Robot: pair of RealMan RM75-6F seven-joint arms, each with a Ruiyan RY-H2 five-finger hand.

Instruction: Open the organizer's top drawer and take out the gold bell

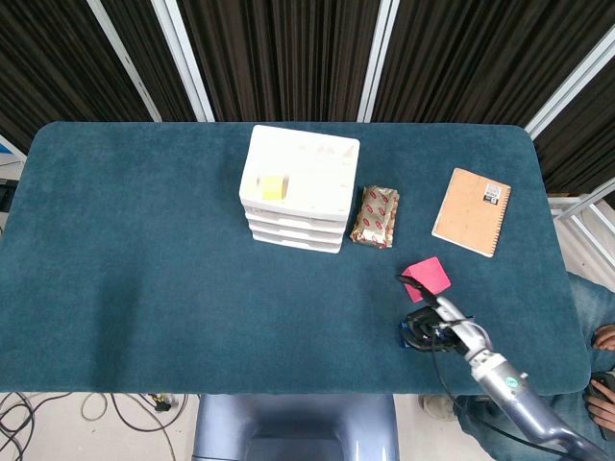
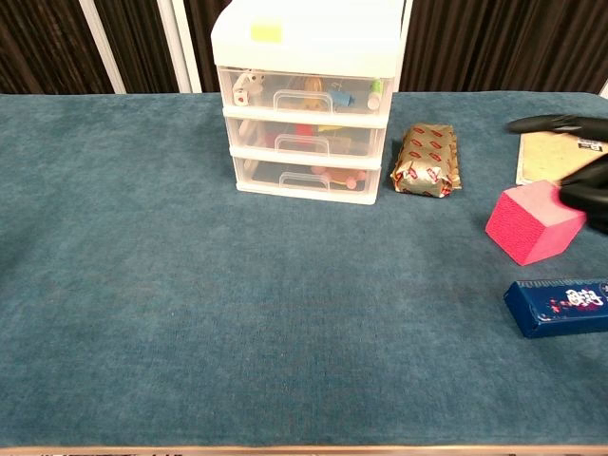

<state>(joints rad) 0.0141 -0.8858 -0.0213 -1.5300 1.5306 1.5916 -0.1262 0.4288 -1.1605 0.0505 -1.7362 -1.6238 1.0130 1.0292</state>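
The right hand point(image 1: 430, 320) is seen low over the counter point(image 1: 144, 269), fingers point(image 2: 556, 123) half closed and grasping nothing, above the blue box point(image 2: 560, 306) and beside the pink cube point(image 2: 534, 221). Farther back, the organizer point(image 2: 306, 95) is found closed; inside its top drawer point(image 2: 302, 95) the gold bell cannot be made out.

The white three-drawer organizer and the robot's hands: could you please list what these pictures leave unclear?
- Gold bell: the clear top drawer in the chest view shows only small jumbled items; the head view sees just the white three-drawer organizer lid.
- Right hand: the chest view edge cuts it off; pose unclear.
- Left hand: outside both views.
- Blue rectangular box: partly covered by the hand from above.
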